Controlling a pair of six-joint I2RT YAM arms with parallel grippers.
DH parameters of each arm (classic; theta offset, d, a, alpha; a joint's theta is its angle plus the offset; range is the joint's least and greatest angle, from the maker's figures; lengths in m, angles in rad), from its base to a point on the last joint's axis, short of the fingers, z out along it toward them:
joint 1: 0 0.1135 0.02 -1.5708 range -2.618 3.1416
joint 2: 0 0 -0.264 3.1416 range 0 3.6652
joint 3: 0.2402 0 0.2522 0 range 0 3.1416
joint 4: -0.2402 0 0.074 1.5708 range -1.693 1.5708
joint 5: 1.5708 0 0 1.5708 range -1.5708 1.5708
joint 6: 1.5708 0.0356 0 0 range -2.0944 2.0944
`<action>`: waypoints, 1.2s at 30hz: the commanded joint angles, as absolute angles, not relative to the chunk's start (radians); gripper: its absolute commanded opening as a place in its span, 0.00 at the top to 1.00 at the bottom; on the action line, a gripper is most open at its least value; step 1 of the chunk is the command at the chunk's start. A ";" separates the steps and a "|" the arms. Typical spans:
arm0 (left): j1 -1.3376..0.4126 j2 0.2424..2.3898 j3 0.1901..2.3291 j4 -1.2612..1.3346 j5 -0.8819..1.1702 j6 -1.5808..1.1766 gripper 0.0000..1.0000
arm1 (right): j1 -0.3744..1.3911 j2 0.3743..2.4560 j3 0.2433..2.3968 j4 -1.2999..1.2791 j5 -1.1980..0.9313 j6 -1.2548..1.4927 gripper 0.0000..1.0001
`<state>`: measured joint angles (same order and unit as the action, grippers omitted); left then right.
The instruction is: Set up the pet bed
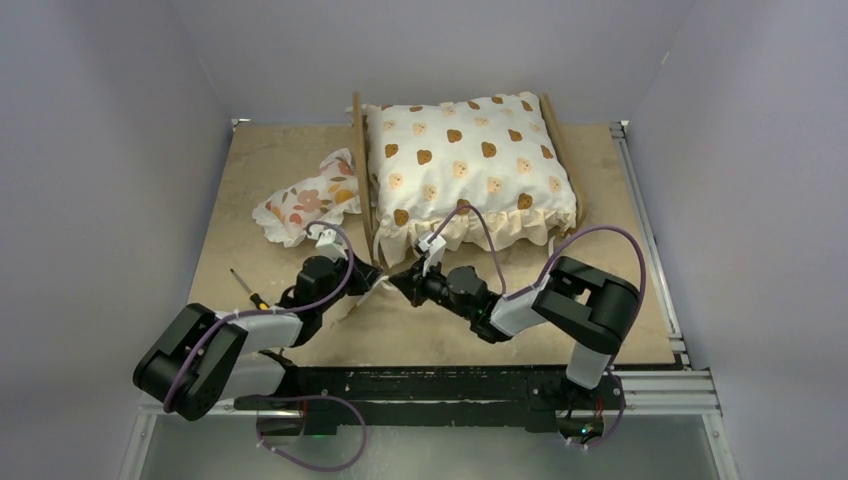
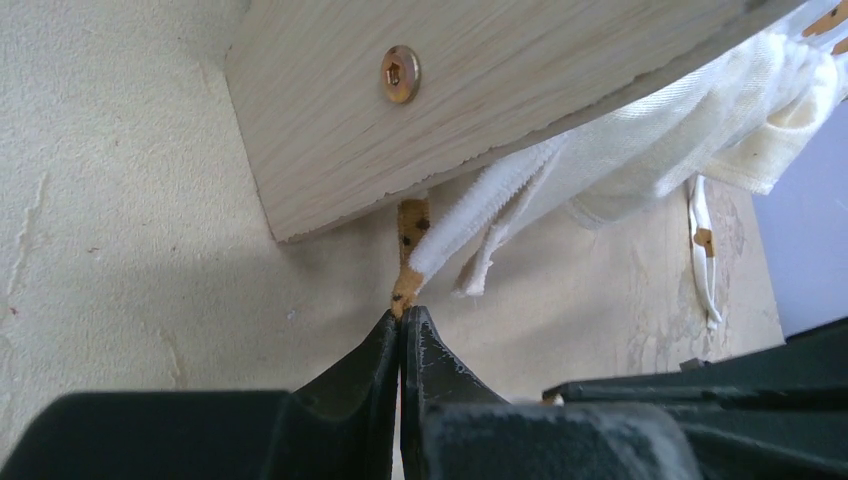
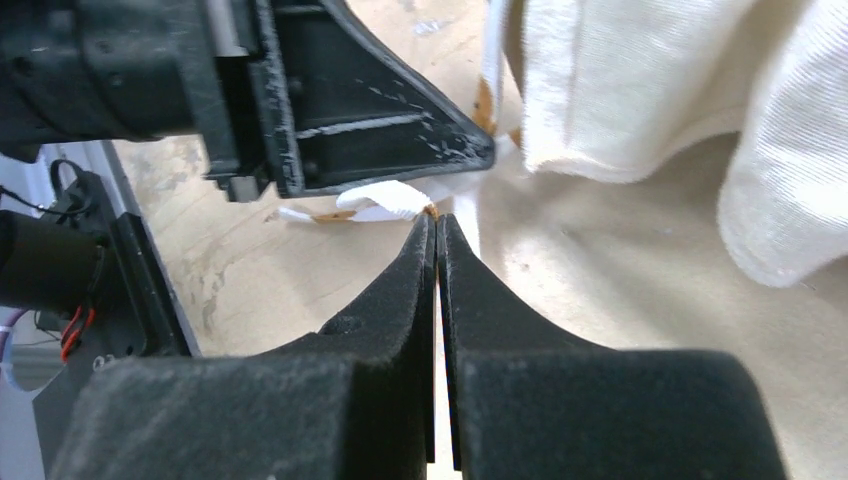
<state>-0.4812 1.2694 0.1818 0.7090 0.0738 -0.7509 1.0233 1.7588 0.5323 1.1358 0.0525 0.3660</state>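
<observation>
Clamped tight on a thin tie [image 2: 410, 250], with left gripper [image 2: 402, 318] and right gripper [image 3: 438, 222] alike, beside the bed [image 2: 480, 110], at its front corner. Could slip free, or drag the cushion [image 1: 470, 160] askew, if pulled hard.

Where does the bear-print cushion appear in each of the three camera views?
Top external: bear-print cushion in the upper centre, on the pet bed.
Left wrist: its white ruffle, upper right.
Right wrist: its white folds, upper right.
Shared landmark: the tan tabletop.
</observation>
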 commanded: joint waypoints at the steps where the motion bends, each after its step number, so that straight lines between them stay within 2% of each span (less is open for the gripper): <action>1: -0.487 1.235 0.160 0.757 0.057 -0.774 1.00 | 1.010 1.729 0.573 1.078 0.129 0.392 1.00; 17: -0.488 1.176 0.120 0.739 0.029 -0.798 1.00 | 0.986 1.728 0.637 0.956 0.219 0.386 1.00; 31: -0.488 1.168 0.112 0.743 0.054 -0.796 1.00 | 0.986 1.758 0.717 0.877 0.214 0.337 1.00; 36: -0.488 1.146 0.103 0.731 0.039 -0.803 1.00 | 0.985 1.769 0.730 0.818 0.282 0.377 1.00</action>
